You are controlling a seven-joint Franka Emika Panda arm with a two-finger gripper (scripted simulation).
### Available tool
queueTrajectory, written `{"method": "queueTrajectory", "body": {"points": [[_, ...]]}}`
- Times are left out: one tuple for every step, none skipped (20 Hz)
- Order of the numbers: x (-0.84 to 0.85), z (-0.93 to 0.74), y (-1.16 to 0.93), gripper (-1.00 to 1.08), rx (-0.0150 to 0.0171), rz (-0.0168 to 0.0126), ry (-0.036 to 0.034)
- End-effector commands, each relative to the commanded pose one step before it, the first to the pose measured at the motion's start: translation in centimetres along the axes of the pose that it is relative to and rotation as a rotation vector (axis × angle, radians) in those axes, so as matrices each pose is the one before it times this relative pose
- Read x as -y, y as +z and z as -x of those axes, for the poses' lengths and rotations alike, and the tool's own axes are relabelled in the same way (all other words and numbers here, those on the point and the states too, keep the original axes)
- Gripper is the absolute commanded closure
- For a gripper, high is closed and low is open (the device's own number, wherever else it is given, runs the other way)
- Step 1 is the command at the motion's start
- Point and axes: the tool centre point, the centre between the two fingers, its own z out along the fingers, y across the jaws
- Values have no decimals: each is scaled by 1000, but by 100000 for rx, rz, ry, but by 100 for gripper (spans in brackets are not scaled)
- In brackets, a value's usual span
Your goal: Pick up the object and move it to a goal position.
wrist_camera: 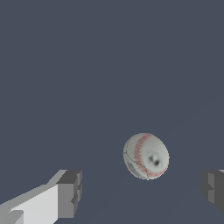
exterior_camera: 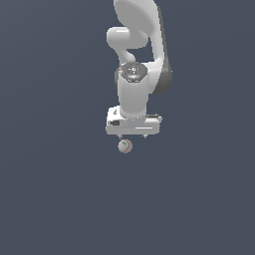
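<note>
The object is a small off-white baseball (exterior_camera: 125, 146) with red stitching, lying on the dark grey floor just below the white hand of the arm in the exterior view. In the wrist view the baseball (wrist_camera: 146, 156) lies between the two spread fingers, nearer the dark finger (wrist_camera: 213, 189) than the white-backed fingertip (wrist_camera: 70, 194). My gripper (wrist_camera: 142, 192) is open with a gap much wider than the ball, and nothing is held. In the exterior view the gripper (exterior_camera: 132, 135) hangs above the ball, its short fingertips barely showing under the hand.
A plain dark grey surface (exterior_camera: 60, 189) fills both views. The white arm (exterior_camera: 137, 45) rises behind the hand toward the top of the exterior view. No goal marker or other object shows.
</note>
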Motion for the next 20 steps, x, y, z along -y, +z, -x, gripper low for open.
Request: {"method": "queueTrajectory", "body": {"points": [[-1, 0, 0, -92, 0, 0, 0], [-50, -5, -18, -92, 0, -10, 119], [-154, -16, -52, -92, 2, -35, 364], [-253, -26, -86, -92, 2, -59, 607], [-348, -37, -122, -92, 2, -85, 856], [-436, -49, -160, -92, 0, -114, 1116], [-450, -56, -177, -92, -2, -129, 1227], [-341, -47, -148, -92, -4, -109, 1018], [-233, -37, -114, -92, -3, -84, 789], [-130, -25, -78, -92, -2, -57, 541], [-35, -11, -36, -92, -1, -25, 257], [6, 1, 6, -92, 0, 0, 0], [65, 12, 34, -92, 1, 29, -266], [34, 16, 50, -92, 1, 34, -364], [7, 18, 61, -92, 0, 40, -456], [-16, 22, 74, -92, 0, 47, -559], [-32, 27, 89, -92, 0, 56, -678], [-41, 32, 106, -92, 0, 66, -811], [-46, 39, 126, -92, 1, 77, -958], [-41, 46, 147, -92, 2, 89, -1123]]}}
